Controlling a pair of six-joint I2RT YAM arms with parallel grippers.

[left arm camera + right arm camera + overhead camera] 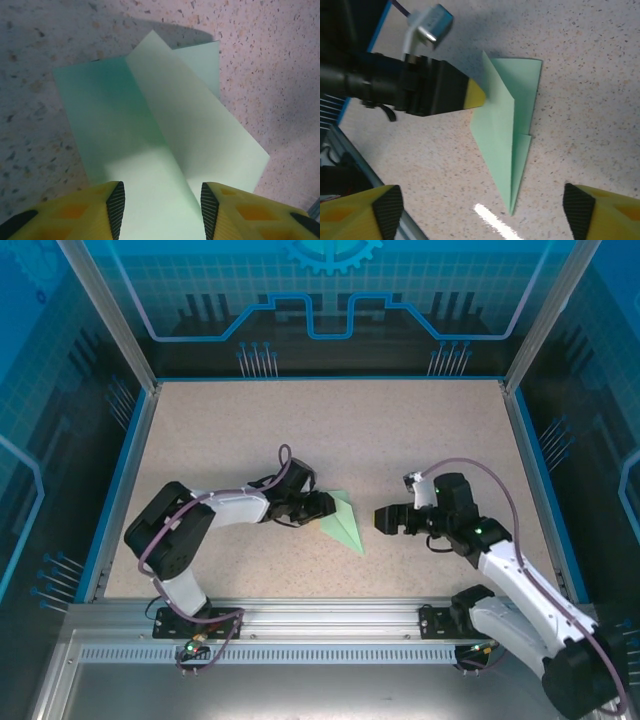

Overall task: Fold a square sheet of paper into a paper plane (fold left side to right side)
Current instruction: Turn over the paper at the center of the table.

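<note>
The paper plane [343,521] lies flat on the speckled table as a pale green pointed wedge, its sharp tip toward the near right. My left gripper [318,505] is at its wide left end. In the left wrist view its jaws [162,210] stand apart over the folded green sheet [150,135], with a raised flap running between the pads and no pad pressing on it. My right gripper [385,520] is a little right of the plane, wide open and holding nothing. In the right wrist view the plane [502,125] points its tip into the gap of the right gripper [482,215].
A blue rim [120,480] borders the speckled table [330,430] on three sides, and a metal rail [320,615] runs along the near edge. There is bare tabletop behind and to either side of the plane. The left arm's black wrist [395,85] reaches in from the left.
</note>
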